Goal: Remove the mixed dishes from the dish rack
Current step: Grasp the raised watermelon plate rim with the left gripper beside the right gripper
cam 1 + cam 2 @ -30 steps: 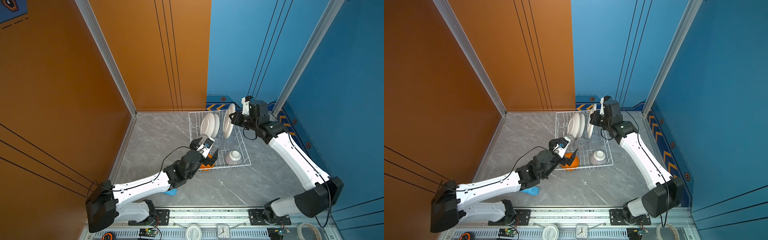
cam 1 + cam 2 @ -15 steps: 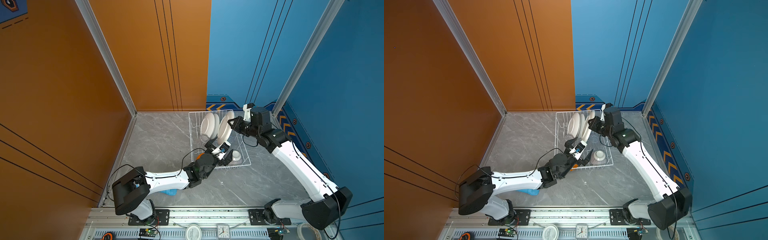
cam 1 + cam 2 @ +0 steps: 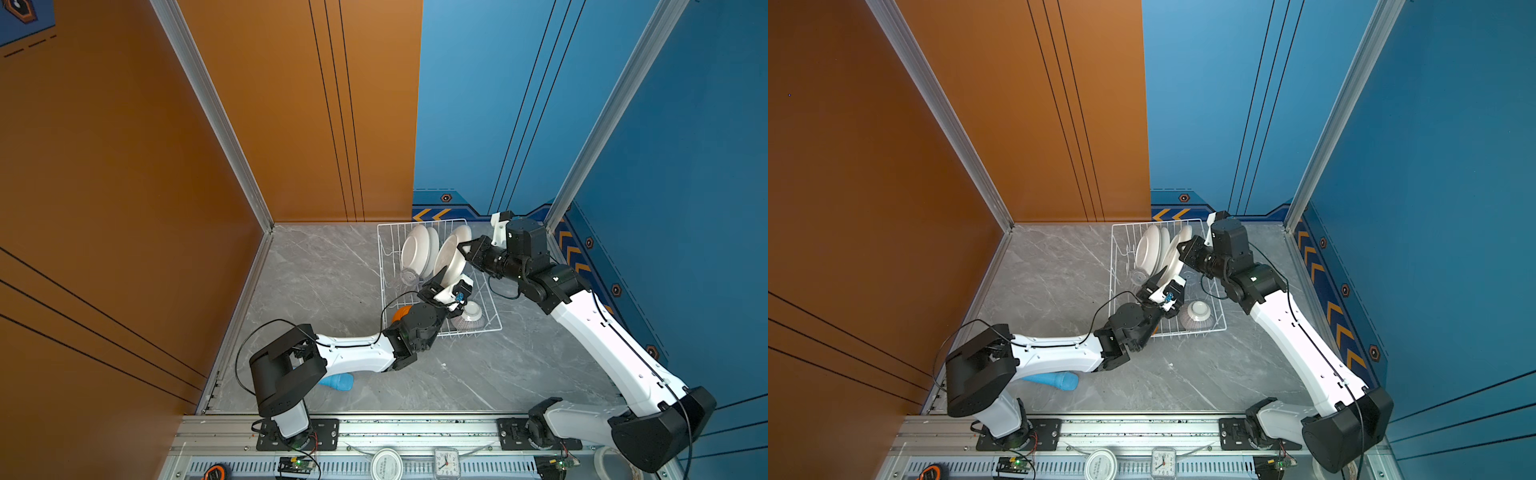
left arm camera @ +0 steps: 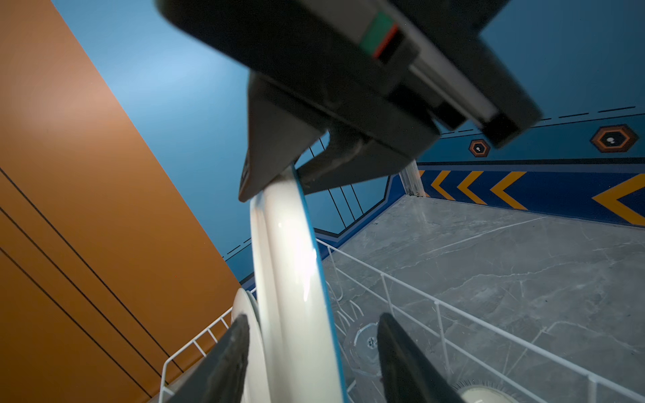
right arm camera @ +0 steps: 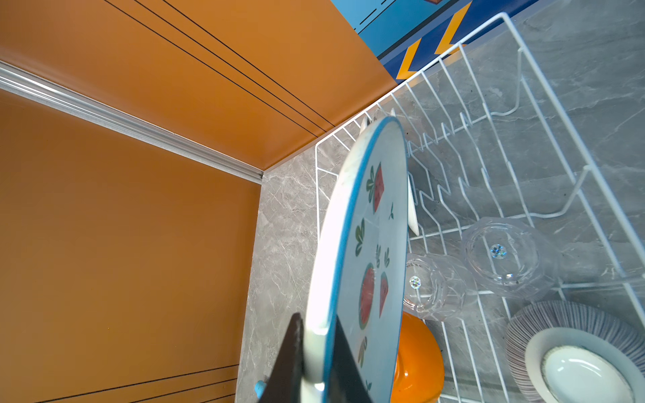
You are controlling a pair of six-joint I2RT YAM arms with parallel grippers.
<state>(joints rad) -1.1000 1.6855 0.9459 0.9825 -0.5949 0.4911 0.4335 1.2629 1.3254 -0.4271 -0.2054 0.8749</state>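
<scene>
Black right fingers (image 5: 289,363) were clenched on the rim of a fruit-patterned plate (image 5: 370,251), upright over the dish rack (image 3: 380,270) on the table's (image 3: 324,282) far side. Around its lower edge the left fingers (image 4: 401,356) stood apart, gripping nothing. This was probably a handover: the left should close before the right releases.

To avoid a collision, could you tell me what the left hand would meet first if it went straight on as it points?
Likely the white plate pinched by the right hand: its rim stands between the left hand's open fingers, though depth is unclear.
</scene>
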